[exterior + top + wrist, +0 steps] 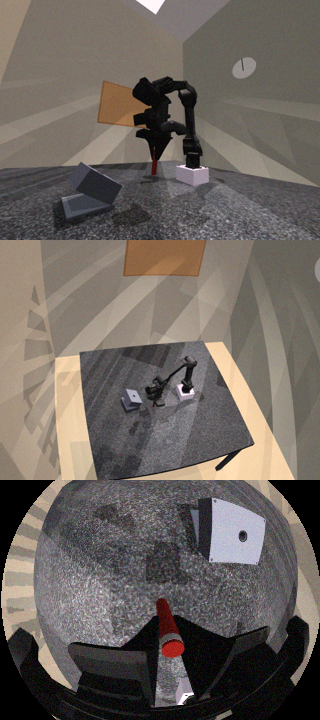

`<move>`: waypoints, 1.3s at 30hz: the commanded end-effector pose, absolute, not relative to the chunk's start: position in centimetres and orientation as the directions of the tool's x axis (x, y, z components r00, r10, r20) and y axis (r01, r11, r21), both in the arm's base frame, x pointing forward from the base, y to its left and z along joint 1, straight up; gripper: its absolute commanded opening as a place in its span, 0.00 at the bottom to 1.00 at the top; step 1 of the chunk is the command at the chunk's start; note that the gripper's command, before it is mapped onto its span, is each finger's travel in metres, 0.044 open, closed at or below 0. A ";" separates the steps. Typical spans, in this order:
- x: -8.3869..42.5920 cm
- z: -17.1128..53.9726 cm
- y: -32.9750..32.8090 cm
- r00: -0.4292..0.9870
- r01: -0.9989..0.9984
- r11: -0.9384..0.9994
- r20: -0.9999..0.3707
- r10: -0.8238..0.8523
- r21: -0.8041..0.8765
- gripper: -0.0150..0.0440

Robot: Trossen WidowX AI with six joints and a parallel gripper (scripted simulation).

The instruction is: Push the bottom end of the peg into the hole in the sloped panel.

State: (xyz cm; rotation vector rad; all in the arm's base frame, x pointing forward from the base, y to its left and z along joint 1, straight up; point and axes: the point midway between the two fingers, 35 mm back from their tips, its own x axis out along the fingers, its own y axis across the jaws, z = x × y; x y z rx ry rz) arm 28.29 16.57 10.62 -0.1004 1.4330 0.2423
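The red round peg (153,404) (154,167) (173,649), with a grey band near its top end, is between the fingers of my gripper (155,157) (166,620). The gripper is shut on it and points down. The peg is nearly upright, with its lower part sticking out below the fingertips; it appears to hang above the table. The blue-grey sloped panel (130,392) (98,186) (227,532) stands apart from the peg, at upper right in the wrist view. Its face has one round dark hole (133,396) (243,536). The hole is hidden in the exterior view.
The arm's pale base box (186,395) (192,176) stands on the dark speckled table (206,418) (232,206), on the far side of the gripper from the panel. The panel's foot plate (67,210) rests on the table. An orange board (162,258) (118,105) is on the wall.
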 end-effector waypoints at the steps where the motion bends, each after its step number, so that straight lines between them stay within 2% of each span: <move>1: 28.7 10.9 16.1 0.134 -0.221 0.971 -0.984 0.119 0.087 0.25; 39: 31.9 12.7 11.4 0.287 -0.168 0.976 -0.941 0.182 0.137 0.25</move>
